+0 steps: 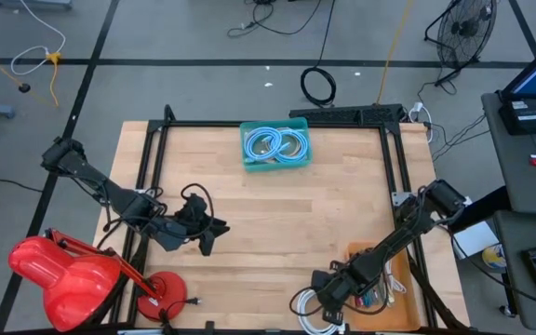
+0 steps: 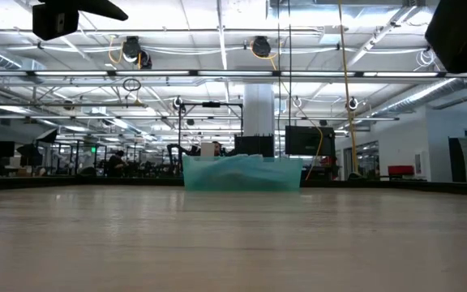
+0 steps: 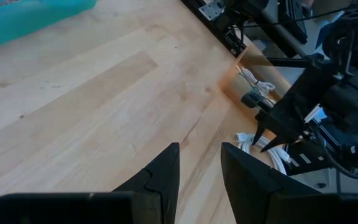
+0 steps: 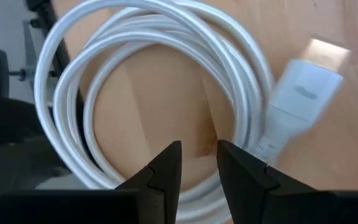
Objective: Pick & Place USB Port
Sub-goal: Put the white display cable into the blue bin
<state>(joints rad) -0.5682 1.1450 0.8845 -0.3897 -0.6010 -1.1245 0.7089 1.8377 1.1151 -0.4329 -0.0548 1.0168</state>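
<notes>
A white USB cable (image 1: 307, 305) lies coiled on the wooden table near its near edge. In the right wrist view the coil (image 4: 241, 56) fills the picture, and its white plug (image 4: 300, 90) with the metal connector rests flat on the wood beside it. My right gripper (image 1: 327, 296) (image 4: 199, 155) hovers just over the coil, open by a narrow gap, with its fingers above the coil's inner rim. My left gripper (image 1: 207, 240) (image 3: 201, 155) waits over the table's left part, also narrowly open and holding nothing. The left wrist view shows the right arm and the white cable (image 3: 247, 140) farther off.
A teal bin (image 1: 275, 163) (image 2: 242, 174) holding coiled pale cables stands at the table's far middle. A brown tray (image 1: 356, 251) with more cables sits by the near right corner, right of the white coil. Black frame rails line the table's sides, and a red lamp (image 1: 63, 274) stands inside the near left corner.
</notes>
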